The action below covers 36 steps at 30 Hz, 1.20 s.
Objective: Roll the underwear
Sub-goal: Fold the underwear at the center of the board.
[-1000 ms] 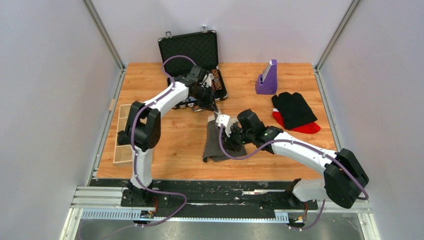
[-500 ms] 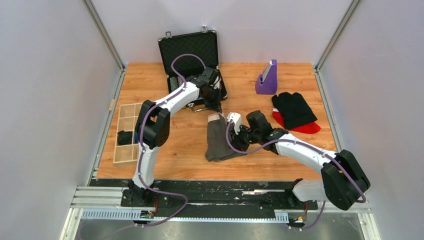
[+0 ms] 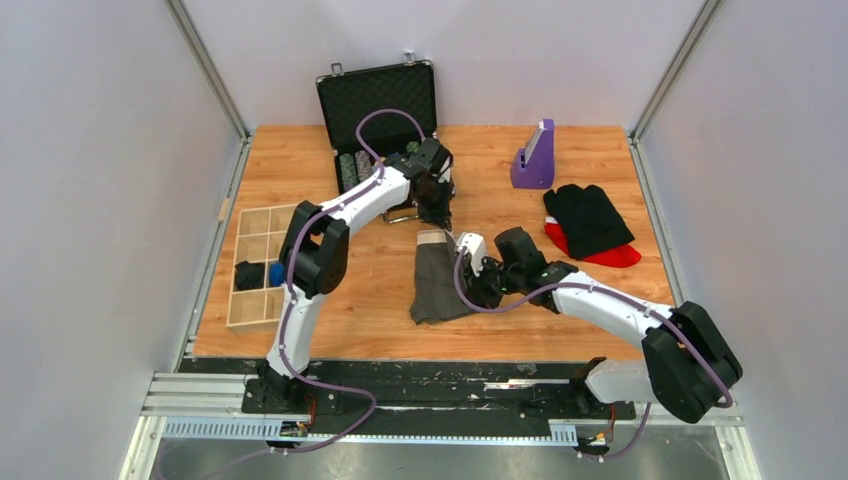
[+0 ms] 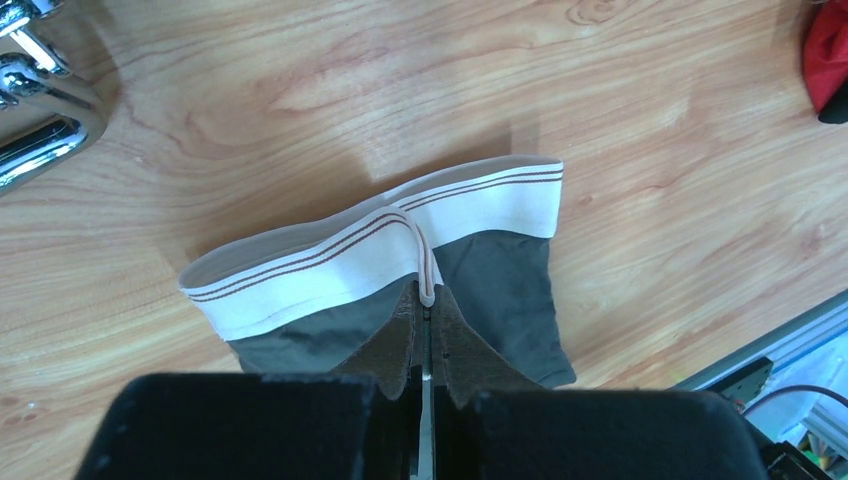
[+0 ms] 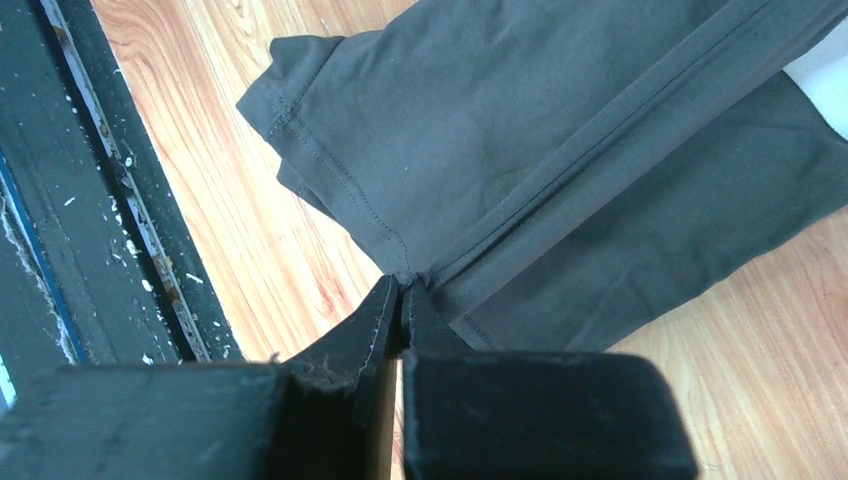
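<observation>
The underwear [image 3: 438, 285] is a dark charcoal-grey garment with a white waistband, lying folded lengthwise on the wooden table. My left gripper [image 3: 436, 224] is at its far end. In the left wrist view the left gripper [image 4: 427, 296] is shut on a pinch of the white waistband [image 4: 480, 205], with the grey cloth [image 4: 500, 285] below it. My right gripper [image 3: 481, 290] is at the garment's right side. In the right wrist view the right gripper [image 5: 402, 286] is shut on the folded edge of the underwear [image 5: 520, 130] near its leg end.
An open black poker-chip case [image 3: 385, 105] stands behind the left gripper; its metal handle [image 4: 30, 100] shows in the left wrist view. A purple stand [image 3: 535, 155], a black garment [image 3: 588, 218] over a red one [image 3: 612, 257], and a wooden tray [image 3: 258, 265] lie around.
My left arm has shifted slightly right and down, still at the waistband. My right gripper has shifted right and lowered the cloth, which now lies flatter and narrower.
</observation>
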Motion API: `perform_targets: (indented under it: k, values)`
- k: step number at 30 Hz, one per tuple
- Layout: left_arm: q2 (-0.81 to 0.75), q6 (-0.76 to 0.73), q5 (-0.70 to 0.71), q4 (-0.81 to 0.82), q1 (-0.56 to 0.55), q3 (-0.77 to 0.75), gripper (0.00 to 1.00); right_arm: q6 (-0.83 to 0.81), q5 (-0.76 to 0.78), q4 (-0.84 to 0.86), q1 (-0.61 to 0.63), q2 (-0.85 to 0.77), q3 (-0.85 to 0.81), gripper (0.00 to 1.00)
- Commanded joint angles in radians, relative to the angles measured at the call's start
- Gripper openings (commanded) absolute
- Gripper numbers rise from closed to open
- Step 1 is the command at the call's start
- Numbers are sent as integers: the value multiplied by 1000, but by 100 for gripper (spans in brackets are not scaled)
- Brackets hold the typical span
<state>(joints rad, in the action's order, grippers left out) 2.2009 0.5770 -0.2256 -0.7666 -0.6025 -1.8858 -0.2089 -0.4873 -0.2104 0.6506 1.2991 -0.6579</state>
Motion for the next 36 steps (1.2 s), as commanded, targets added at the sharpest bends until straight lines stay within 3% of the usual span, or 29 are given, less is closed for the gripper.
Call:
perform_targets:
  k: [1,10,15,18,21,24,30,36]
  values:
    - [16,-17,40,37,-9,-58,0,-14,-23,-26,-10,-31,20,0]
    - [42,-6,38,46,-46,-80,0,-30,-16,-47,-35,-27,24,0]
    - [65,0,34,63,-58,-107,20,-37,-14,-54,-65,-21,26,0]
    - [69,-10,35,72,-74,-134,39,-41,-10,-67,-81,-11,19,11]
    - [63,-23,60,77,-85,-161,52,-55,-3,-110,-93,-1,-1,30]
    - [50,-47,75,83,-87,-192,63,-70,-6,-173,-108,12,-36,34]
    - [-53,-127,111,84,-59,-176,69,-51,-28,-312,-271,-15,-183,40]
    - [-279,-296,131,83,22,39,71,-17,-93,-420,-350,67,-348,55]
